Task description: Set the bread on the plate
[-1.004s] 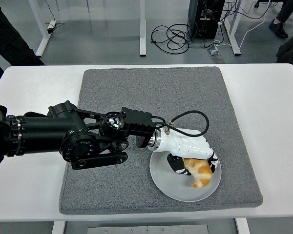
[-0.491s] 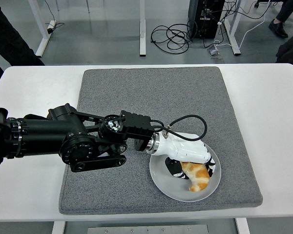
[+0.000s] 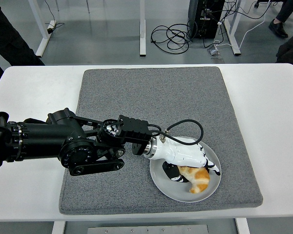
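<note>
1. A person's dark sleeve [image 3: 10, 39] hung at the top left corner, beyond the table's far edge
2. The white table [image 3: 34, 92] carried a grey mat [image 3: 151, 97] that covered most of its middle
3. The left arm [image 3: 63, 144] came in from the left edge, black and bulky, and lay low across the mat's near left part
4. A black wrist block [image 3: 132, 131] joined the arm to the white left hand [image 3: 185, 158], and a black cable [image 3: 185, 127] looped up from the wrist and back down to the hand
5. The left hand sat over the plate [image 3: 158, 178], palm down, its fingers [image 3: 173, 171] opening and stretched out past the bread [image 3: 198, 178]; the thumb side touched the bread's left end, while the fingers on the far side lay across its top edge
6. The hand was letting go of the bread
7. The bread, golden with pale patches, lay on the plate's right half, touching its surface, with its near end poking out from under the hand
8. The plate, white and round, stood on the mat's near right part, close to the mat's front edge
9. Floor cables [image 3: 173, 36] and a dark computer tower [image 3: 205, 17] stood behind the table at the top
10. The right arm did not show
</note>
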